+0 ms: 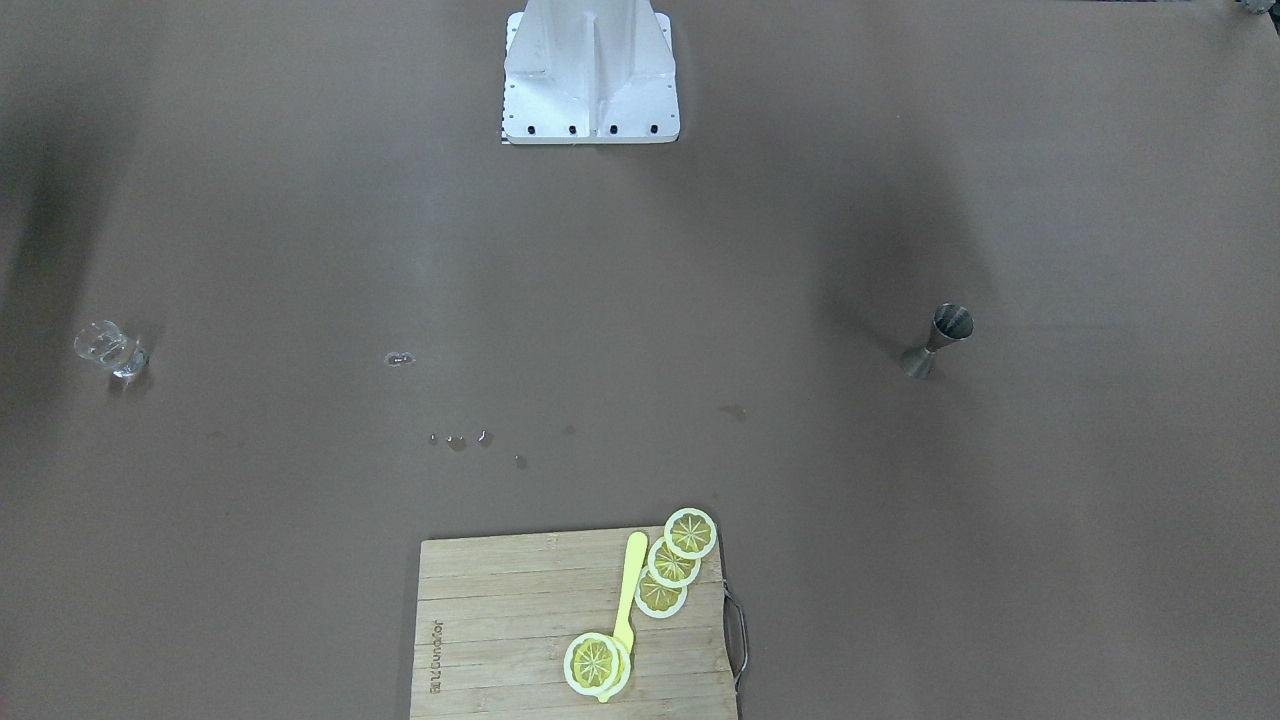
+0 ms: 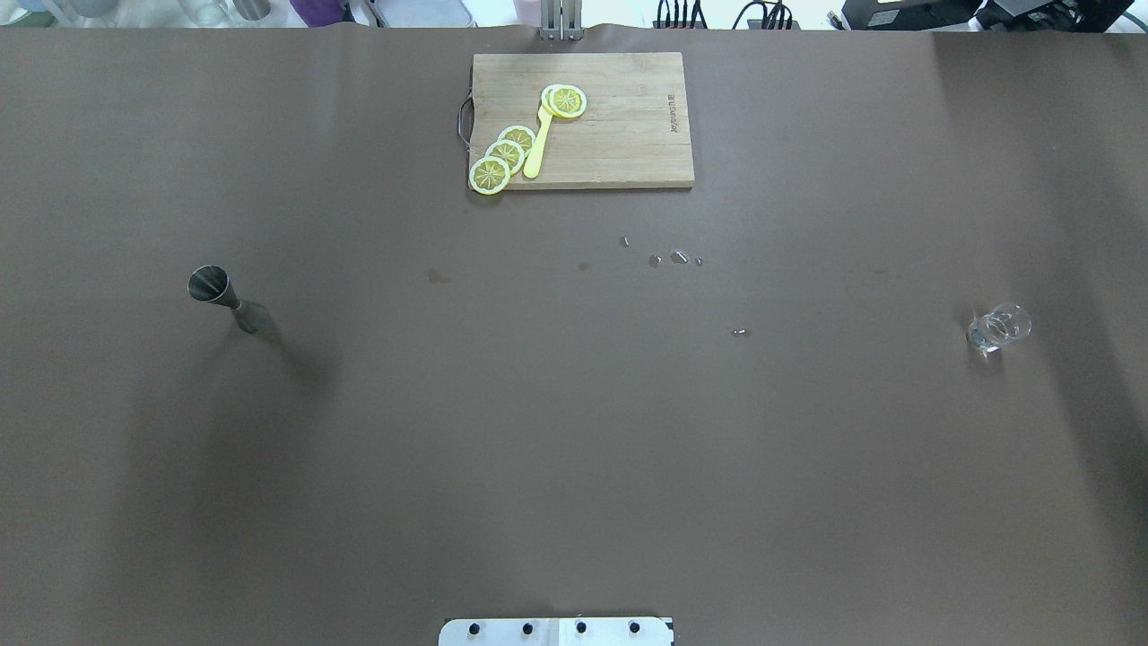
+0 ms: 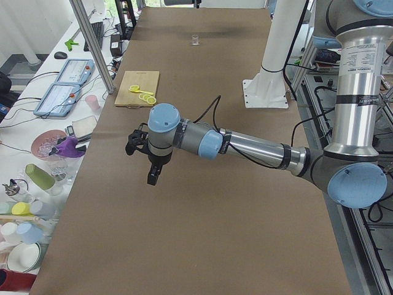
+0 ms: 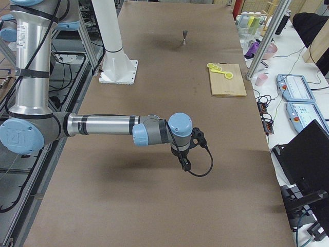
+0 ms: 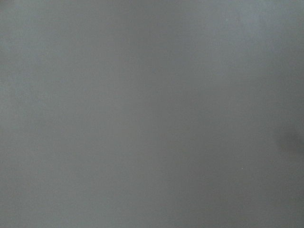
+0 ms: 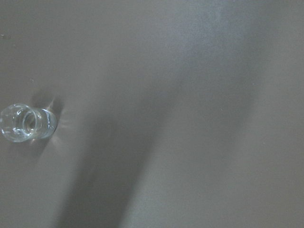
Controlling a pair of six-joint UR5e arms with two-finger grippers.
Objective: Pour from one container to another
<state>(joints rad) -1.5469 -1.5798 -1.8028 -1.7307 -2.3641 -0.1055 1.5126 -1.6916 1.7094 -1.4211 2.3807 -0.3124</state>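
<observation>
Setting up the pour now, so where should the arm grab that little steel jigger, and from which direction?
Probably the narrow waist of the jigger, coming in level from the robot's side. It stands upright, mouth up, and both cones flare away from the waist, so it shouldn't slip; the table there is bare.

Wooden board bears lemon slices and, seemingly, a spoon.

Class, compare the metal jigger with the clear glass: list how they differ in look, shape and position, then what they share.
The jigger is opaque grey metal; the glass is transparent. The jigger narrows to a waist between two cones; the glass is a plain short tumbler. The jigger stands on the robot's left side, the glass on its right. Both stand upright on the brown table.
</observation>
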